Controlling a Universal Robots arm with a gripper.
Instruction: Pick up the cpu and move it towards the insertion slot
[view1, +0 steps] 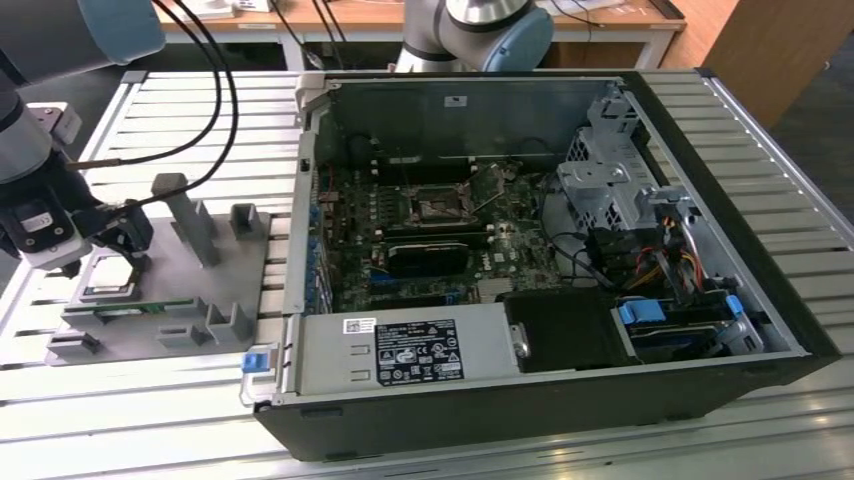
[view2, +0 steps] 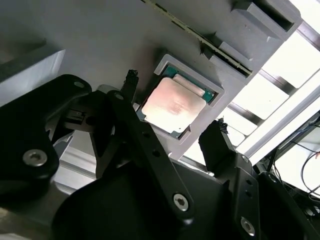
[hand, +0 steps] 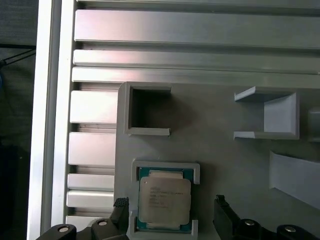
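The cpu (view1: 112, 279) is a flat square chip with a silvery top. It lies in a shallow raised pocket of the grey fixture plate (view1: 200, 290) at the exterior view's left. My gripper (view1: 112, 252) hangs just above it, open. In both wrist views a black finger stands off each side of the cpu (view2: 173, 106) (hand: 164, 200), and neither touches it; the gripper (view2: 174, 101) (hand: 170, 204) is centred over the chip. The insertion slot (view1: 437, 205) is a small metal-framed square on the motherboard inside the open computer case (view1: 667, 130), well off to the exterior view's right.
The fixture plate carries upright grey posts (view1: 187, 215) and holder blocks (hand: 145, 109), plus a narrow green circuit strip (view1: 127, 308) beside the cpu pocket. Black cables (view1: 220, 90) hang above the slatted metal table (view1: 200, 120). Drive cages and wiring (view1: 627, 200) crowd the case's right side.
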